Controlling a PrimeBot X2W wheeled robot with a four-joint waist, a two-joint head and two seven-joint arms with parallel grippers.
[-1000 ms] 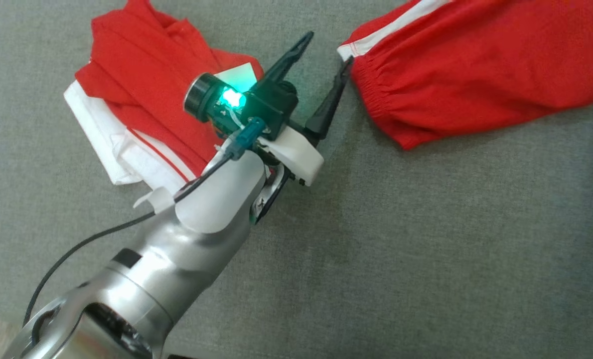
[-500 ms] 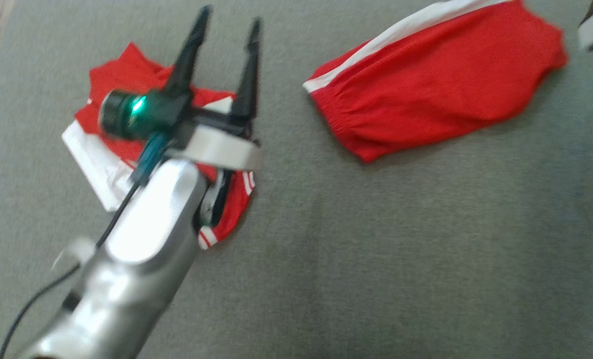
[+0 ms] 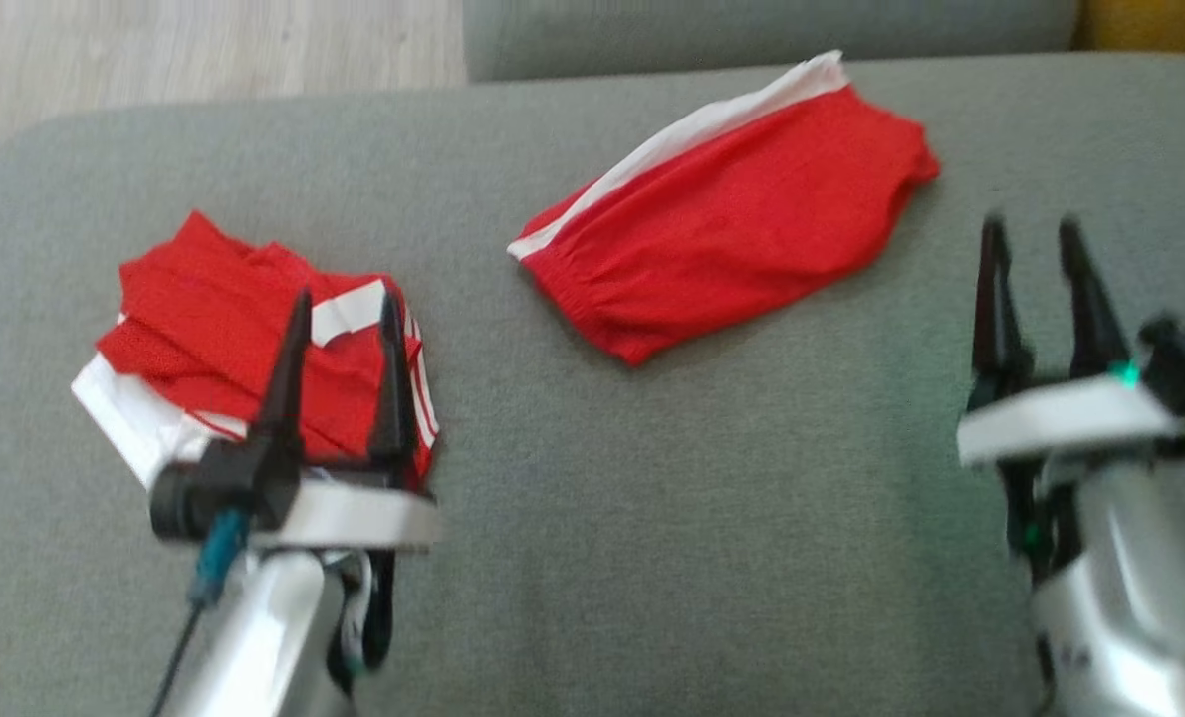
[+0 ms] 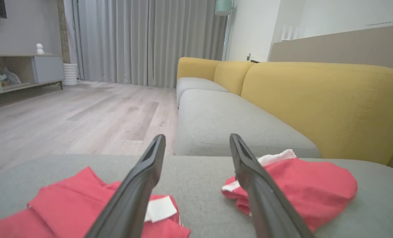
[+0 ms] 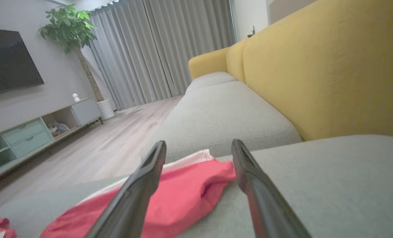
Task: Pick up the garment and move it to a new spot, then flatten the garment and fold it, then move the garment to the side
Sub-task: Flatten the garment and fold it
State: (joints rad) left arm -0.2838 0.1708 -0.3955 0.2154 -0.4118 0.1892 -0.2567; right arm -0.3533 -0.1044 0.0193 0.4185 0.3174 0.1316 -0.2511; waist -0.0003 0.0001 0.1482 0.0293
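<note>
Two red garments are seen on the sofa (image 3: 652, 518): folded pile (image 3: 216, 334) left, shorts (image 3: 722, 249) right. Left tool (image 3: 345, 296) and right tool (image 3: 1031, 225) are spread, empty.

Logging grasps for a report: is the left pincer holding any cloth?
No, the left pincer is open, with the folded pile showing beyond its fingers.
</note>
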